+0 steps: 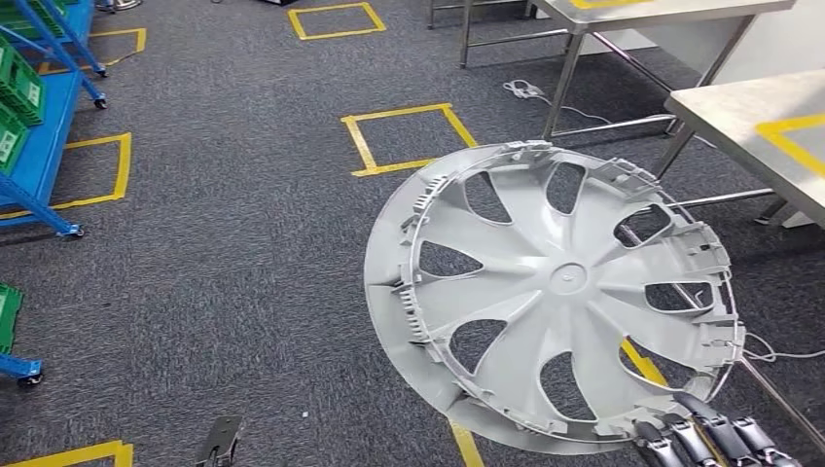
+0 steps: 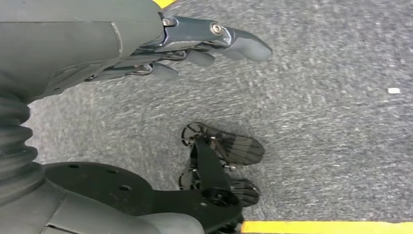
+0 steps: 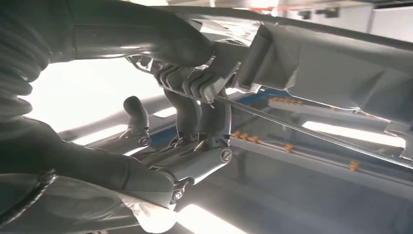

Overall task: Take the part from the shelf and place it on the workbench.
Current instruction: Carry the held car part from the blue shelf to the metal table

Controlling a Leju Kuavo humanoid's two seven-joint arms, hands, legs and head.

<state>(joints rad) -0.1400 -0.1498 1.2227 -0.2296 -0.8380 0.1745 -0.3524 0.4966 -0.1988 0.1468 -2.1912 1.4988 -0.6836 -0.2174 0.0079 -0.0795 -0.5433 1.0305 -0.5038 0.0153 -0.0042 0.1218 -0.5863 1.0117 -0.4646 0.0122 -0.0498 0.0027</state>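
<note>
Right hand (image 1: 705,438), lower right, clenches the wheel cover (image 1: 555,292) rim; left hand (image 2: 160,53) released. I keep it level toward the workbench (image 1: 749,117), upper right.

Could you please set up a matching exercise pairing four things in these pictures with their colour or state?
Things:
1. wheel cover
2. left hand
3. shelf
4. tape squares

Colour or state:
A. blue frame, standing on castors
B. yellow, stuck on the carpet
C. grey, gripped at its rim by the right hand
D. holding nothing, fingers stretched out over the floor

Pairs: 1-C, 2-D, 3-A, 4-B
</note>
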